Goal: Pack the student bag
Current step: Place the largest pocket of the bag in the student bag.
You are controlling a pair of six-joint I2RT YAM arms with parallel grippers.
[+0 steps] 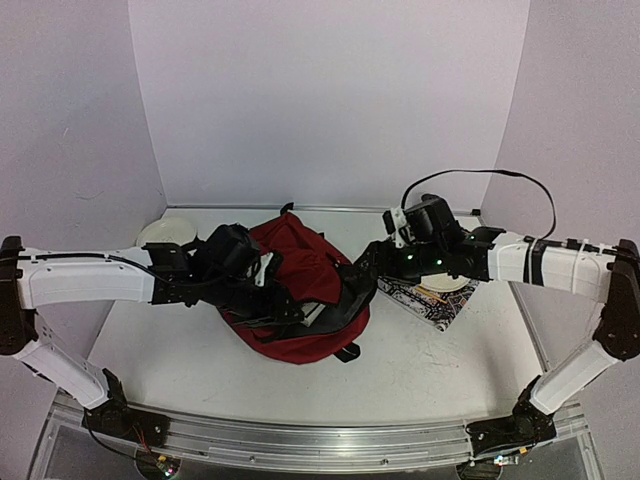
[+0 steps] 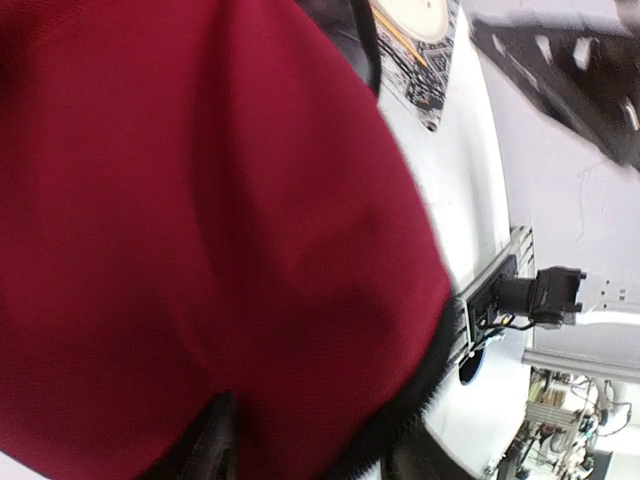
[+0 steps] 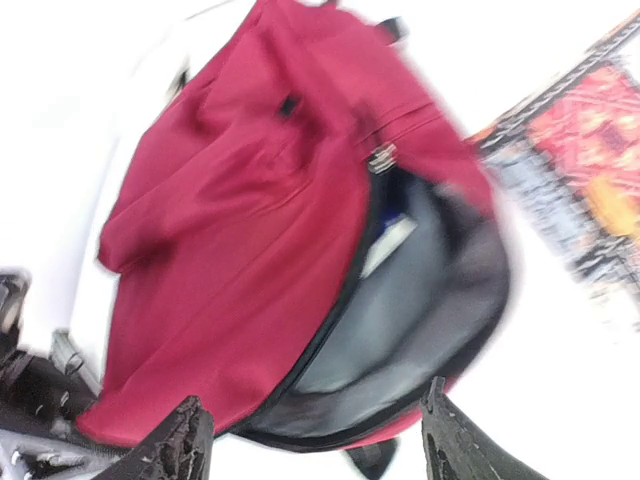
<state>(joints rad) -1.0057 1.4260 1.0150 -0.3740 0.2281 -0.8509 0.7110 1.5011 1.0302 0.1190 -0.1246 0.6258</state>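
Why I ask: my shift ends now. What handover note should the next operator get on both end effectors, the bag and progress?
Left end effector: low over the student bag, open or shut unclear.
Right end effector: open, empty, near the bag's mouth.
Bag lies on the table, main compartment unzipped, grey lining showing.
Left to do: patterned placemat, plate on it, lies outside to the bag's right; probably pack it, then zip.
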